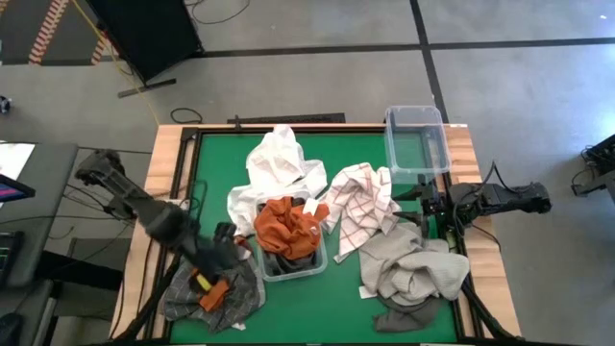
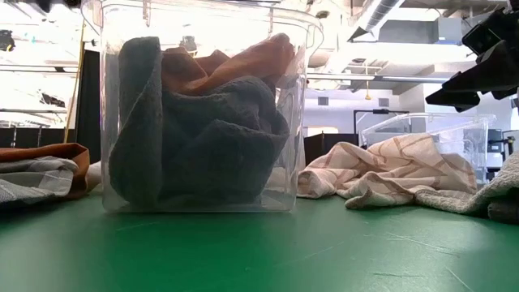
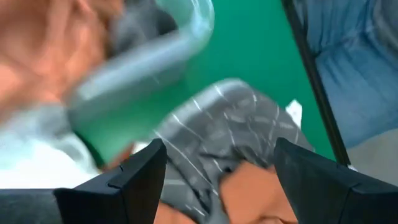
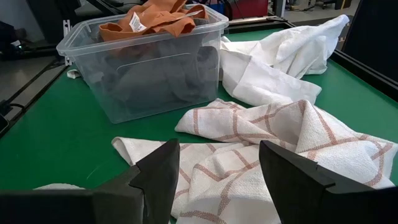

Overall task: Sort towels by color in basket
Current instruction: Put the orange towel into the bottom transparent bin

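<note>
- Here, at the lower left of the high view, the left gripper (image 1: pixel 223 258) hangs over a heathered grey towel (image 1: pixel 183 293) with an orange cloth (image 1: pixel 213 294) lying on it; its fingers (image 3: pixel 134 180) stand apart with nothing between them.
- At the lower right a beige-grey towel (image 1: pixel 413 271) lies heaped on the green table (image 1: pixel 216 163), a dark grey towel (image 1: pixel 399 317) showing under its lower edge.
- In the lower centre a clear bin (image 1: pixel 291 267) holds a rust orange towel (image 1: pixel 288 229) over a dark grey cloth (image 2: pixel 203 146).
- Right of it lies the red-checked towel (image 1: pixel 363 207), with the right gripper (image 1: pixel 423 207) just beside it, fingers (image 4: pixel 155 171) spread and empty.
- Higher, the white towel (image 1: pixel 279 163) spreads at centre.
- At the upper right stands an empty clear bin (image 1: pixel 416 142).
</note>
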{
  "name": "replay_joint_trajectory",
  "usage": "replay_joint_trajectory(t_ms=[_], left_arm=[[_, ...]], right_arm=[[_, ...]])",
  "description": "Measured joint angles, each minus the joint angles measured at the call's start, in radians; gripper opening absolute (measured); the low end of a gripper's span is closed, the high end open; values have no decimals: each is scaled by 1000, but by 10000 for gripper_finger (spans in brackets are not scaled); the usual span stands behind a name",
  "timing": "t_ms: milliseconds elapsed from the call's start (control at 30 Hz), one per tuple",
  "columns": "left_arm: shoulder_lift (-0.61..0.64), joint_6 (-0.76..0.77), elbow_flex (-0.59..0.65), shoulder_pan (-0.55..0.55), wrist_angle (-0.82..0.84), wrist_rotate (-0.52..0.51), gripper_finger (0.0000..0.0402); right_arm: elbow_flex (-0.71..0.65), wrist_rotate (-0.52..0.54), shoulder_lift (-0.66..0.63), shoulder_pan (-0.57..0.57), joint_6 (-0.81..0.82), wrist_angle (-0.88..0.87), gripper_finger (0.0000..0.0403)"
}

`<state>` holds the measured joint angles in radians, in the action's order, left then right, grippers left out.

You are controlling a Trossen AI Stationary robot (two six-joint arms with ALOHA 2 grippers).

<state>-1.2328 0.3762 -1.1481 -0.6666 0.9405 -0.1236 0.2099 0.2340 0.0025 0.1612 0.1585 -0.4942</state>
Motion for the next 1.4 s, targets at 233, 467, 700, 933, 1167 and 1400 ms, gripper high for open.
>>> replay_joint_trajectory(t_ms=[233, 467, 700, 933, 1167, 1400], left_arm=[[-70, 269, 120, -168, -10, -24, 289], [-144, 380, 212, -232, 12, -23, 289], [-149, 414, 237, -215, 183, -136, 289], [-69, 377, 237, -199, 133, -218, 289], [12, 392, 276, -143, 115, -334, 289], [29, 363, 455, -46, -69, -282, 289]], right_arm=[[0, 0, 0, 0, 0, 0, 249], [0, 0, 0, 0, 0, 0, 249], [0, 0, 0, 0, 0, 0, 249], [0, 0, 0, 0, 0, 0, 249], [0, 0, 0, 0, 0, 0, 249], [0, 0, 0, 0, 0, 0, 249]])
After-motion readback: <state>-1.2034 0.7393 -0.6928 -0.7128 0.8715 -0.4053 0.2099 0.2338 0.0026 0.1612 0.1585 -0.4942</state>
